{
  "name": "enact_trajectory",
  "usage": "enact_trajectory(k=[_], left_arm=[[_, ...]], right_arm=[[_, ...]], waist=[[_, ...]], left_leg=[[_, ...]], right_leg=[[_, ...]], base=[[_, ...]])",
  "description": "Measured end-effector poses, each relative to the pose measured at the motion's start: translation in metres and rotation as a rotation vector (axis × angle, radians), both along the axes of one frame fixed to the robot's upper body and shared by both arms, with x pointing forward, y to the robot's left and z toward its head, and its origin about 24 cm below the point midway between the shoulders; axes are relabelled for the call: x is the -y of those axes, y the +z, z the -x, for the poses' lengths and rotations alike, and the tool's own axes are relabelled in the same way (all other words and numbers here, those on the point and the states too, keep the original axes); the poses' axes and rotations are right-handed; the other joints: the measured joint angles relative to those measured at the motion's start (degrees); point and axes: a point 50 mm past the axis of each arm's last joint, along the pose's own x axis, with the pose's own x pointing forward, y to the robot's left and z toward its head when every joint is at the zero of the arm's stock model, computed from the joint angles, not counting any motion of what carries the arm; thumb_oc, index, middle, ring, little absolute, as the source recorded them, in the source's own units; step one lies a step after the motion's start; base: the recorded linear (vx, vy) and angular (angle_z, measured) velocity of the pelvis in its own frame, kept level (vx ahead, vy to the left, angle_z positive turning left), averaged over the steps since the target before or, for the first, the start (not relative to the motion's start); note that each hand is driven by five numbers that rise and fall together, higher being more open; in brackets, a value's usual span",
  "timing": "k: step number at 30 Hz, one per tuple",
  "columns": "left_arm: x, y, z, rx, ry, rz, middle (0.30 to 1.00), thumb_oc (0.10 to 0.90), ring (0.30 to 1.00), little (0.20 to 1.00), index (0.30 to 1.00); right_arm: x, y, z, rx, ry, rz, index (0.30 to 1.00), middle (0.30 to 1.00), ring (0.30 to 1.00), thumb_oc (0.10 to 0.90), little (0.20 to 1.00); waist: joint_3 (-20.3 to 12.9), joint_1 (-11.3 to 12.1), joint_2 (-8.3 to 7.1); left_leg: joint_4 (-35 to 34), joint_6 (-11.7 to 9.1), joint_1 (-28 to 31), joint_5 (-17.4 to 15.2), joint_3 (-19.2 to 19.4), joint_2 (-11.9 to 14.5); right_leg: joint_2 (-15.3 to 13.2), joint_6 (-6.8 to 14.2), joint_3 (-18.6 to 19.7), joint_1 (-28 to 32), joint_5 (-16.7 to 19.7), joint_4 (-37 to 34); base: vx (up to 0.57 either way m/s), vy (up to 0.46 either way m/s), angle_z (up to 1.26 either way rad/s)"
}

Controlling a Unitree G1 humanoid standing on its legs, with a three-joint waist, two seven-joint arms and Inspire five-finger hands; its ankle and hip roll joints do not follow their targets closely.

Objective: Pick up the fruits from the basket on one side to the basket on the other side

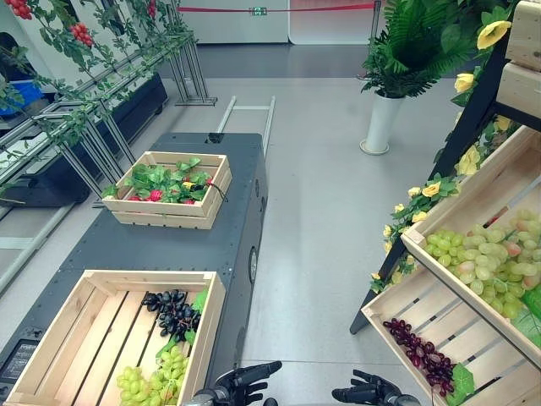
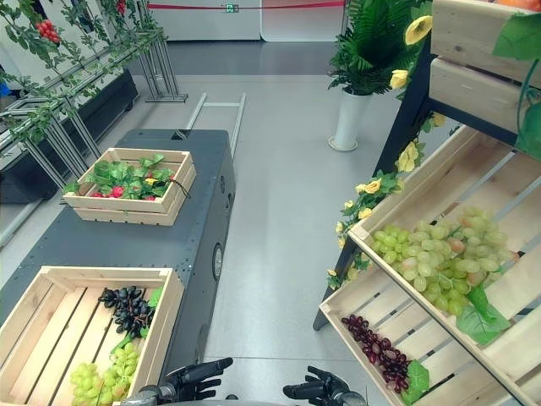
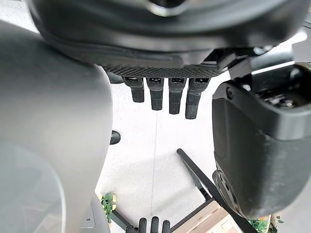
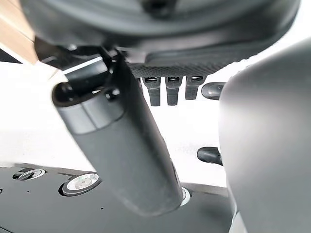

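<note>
Step in hand (judged): between transfers. Neither hand carries fruit; the next move calls for a reach to one crate and a closing of fingers round a bunch's stem or body.

1. Slanted wooden shelf rack [image 1: 473, 203], on the robot's right. Upper bin holds a large heap of green grapes [image 1: 486, 258]; lower bin [image 1: 406, 296] holds one bunch of dark red grapes [image 1: 418, 351] with a green leaf beside it. Yellow artificial flowers trail down the rack's frame.

2. Dark grey worktop [image 1: 190, 241], on the robot's left, well apart from the rack with open floor between them.

3. Near wooden crate [image 1: 89, 326] on the worktop: black grapes [image 1: 173, 311] and a second lot of green grapes [image 1: 152, 376], both lying against its right wall; the rest is bare slats.

4. Far wooden crate [image 1: 169, 207] on the same worktop: green leaves with small red fruit among them.

5. Potted plant in a white vase [image 1: 380, 123], on the floor beyond the rack; clear of any reach.

6. Left hand [image 1: 245, 376], low at the view's bottom edge, just beside the near crate's corner; fingers extended and relaxed, holding nothing.

7. Right hand [image 1: 368, 392], low beside the left, fingers loosely spread, empty.

Obstruction (judged): the near crate's raised wall and the lower bin's front lip must each be cleared from above.
</note>
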Motion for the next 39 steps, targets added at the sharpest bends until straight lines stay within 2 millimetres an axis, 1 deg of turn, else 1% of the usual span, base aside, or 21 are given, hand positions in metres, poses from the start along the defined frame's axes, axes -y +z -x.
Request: enact_trajectory(k=[8,13,16,18,20,23,25,28,29,31,32,33,36,39], left_arm=[[0.000,0.002,-0.005,0.048,-0.005,0.006,0.900,0.800,0.900,0.900,0.900],[0.006,0.008,-0.017,0.119,-0.022,0.051,0.900,0.800,0.900,0.900,0.900],[0.010,0.017,-0.032,0.210,-0.005,0.080,0.900,0.800,0.900,0.900,0.900],[0.013,0.029,-0.049,0.311,-0.015,0.096,0.900,0.800,0.900,0.900,0.900],[0.014,0.047,-0.070,0.445,0.032,0.108,0.900,0.800,0.900,0.900,0.900],[0.010,0.068,-0.090,0.566,0.110,0.115,0.900,0.800,0.900,0.900,0.900],[0.006,0.077,-0.097,0.616,0.140,0.089,0.900,0.800,0.900,0.900,0.900],[-0.011,0.096,-0.109,0.709,0.186,-0.022,0.900,0.800,0.900,0.900,0.900],[-0.015,0.099,-0.111,0.724,0.187,-0.049,0.900,0.800,0.900,0.900,0.900],[-0.031,0.109,-0.114,0.768,0.130,-0.208,0.900,0.800,0.900,0.900,0.900],[-0.036,0.111,-0.114,0.775,0.114,-0.257,0.900,0.800,0.900,0.900,0.900],[-0.046,0.114,-0.114,0.784,0.096,-0.346,0.900,0.800,0.900,0.900,0.900],[-0.066,0.123,-0.114,0.809,0.069,-0.559,0.900,0.800,0.900,0.900,0.900],[-0.079,0.128,-0.113,0.821,0.058,-0.697,0.900,0.800,0.900,0.900,0.900]], right_arm=[[0.000,0.000,0.000,-0.005,0.000,-0.001,0.900,0.900,0.900,0.800,0.900],[0.000,0.000,0.000,-0.006,0.000,-0.002,0.900,0.900,0.900,0.800,0.900],[-0.001,0.000,0.001,-0.014,0.000,-0.004,0.900,0.900,0.900,0.800,0.900],[-0.001,0.000,0.000,-0.014,0.001,-0.006,0.900,0.900,0.900,0.800,0.900],[0.000,0.001,-0.001,-0.008,0.003,-0.006,0.900,0.900,0.900,0.800,0.900],[0.004,0.002,-0.001,-0.001,0.004,0.002,0.900,0.900,0.900,0.800,0.900],[0.007,0.002,0.001,0.001,0.004,0.007,0.900,0.900,0.900,0.800,0.900],[0.011,0.003,0.000,0.008,-0.001,0.014,0.900,0.900,0.900,0.800,0.900],[0.011,0.004,0.000,0.011,-0.001,0.013,0.900,0.900,0.900,0.800,0.900],[0.011,0.004,0.001,0.014,-0.006,0.011,0.900,0.900,0.900,0.800,0.900],[0.011,0.004,0.001,0.013,-0.006,0.011,0.900,0.900,0.900,0.800,0.900],[0.011,0.004,0.001,0.015,-0.006,0.012,0.900,0.900,0.900,0.800,0.900],[0.011,0.005,0.001,0.029,-0.007,0.012,0.900,0.900,0.900,0.800,0.900],[0.013,0.005,0.000,0.046,-0.017,0.011,0.900,0.900,0.900,0.800,0.900]], waist=[[0.0,0.0,-0.05],[0.0,0.0,-0.04],[0.1,0.1,0.03],[0.3,0.2,0.15],[0.5,0.2,0.39],[1.1,0.3,0.74],[1.2,0.4,0.86],[2.3,0.8,1.01],[2.6,1.0,1.02],[3.0,1.7,1.04],[3.0,1.9,1.10],[3.2,2.1,1.27],[4.8,3.3,1.71],[5.6,3.7,1.86]], left_leg=[[0.0,0.0,0.0,0.0,0.0,0.0],[0.0,0.0,0.0,0.0,0.0,0.0],[0.0,0.0,-0.1,0.0,-0.1,0.0],[0.0,-0.1,-0.3,0.0,-0.1,0.0],[0.0,-0.4,-0.6,0.0,-0.1,0.0],[0.0,-0.4,-0.8,0.3,-0.2,0.0],[0.0,-0.4,-1.0,0.3,-0.3,0.0],[0.0,-0.5,-1.2,0.4,-1.5,0.0],[0.0,-0.5,-1.4,0.5,-1.6,0.0],[0.0,-0.7,-1.7,0.6,-2.0,0.0],[0.0,-0.7,-1.8,0.6,-2.2,0.0],[0.0,-0.7,-2.1,0.6,-2.9,-0.1],[0.0,-0.9,-2.5,0.7,-3.1,-0.1],[0.4,-1.1,-4.1,1.1,-3.9,-0.1]], right_leg=[[0.0,0.0,0.0,0.0,0.0,0.0],[0.0,0.0,0.0,0.0,0.0,0.0],[0.0,0.0,0.0,-0.1,0.0,0.0],[0.0,-0.1,0.0,-0.3,-0.1,0.0],[0.0,0.1,0.0,-0.6,0.0,0.0],[0.0,0.1,-0.1,-0.7,0.1,0.0],[0.0,0.1,-0.4,-0.8,0.0,0.0],[0.1,0.1,-0.8,-0.8,0.0,-0.2],[0.2,0.0,-1.0,-0.8,0.0,-0.2],[0.2,0.0,-2.0,-0.8,-0.2,-0.2],[0.2,0.0,-2.0,-0.8,-0.3,-0.2],[0.2,0.1,-2.2,-0.9,-0.5,-0.2],[0.4,0.2,-2.6,-1.1,-0.7,0.0],[0.4,0.2,-3.5,-2.3,-0.7,0.0]], base=[[0.00,0.000,0.00],[0.00,0.000,0.00],[0.00,0.000,0.00],[0.00,0.000,0.00],[0.00,0.000,0.00],[0.00,0.000,0.00],[0.00,-0.001,0.03],[0.00,-0.001,0.11],[0.01,0.000,0.16],[0.02,0.003,0.17],[0.02,0.008,0.17],[0.01,0.014,0.14],[-0.02,0.023,0.08],[-0.10,0.028,0.15]])
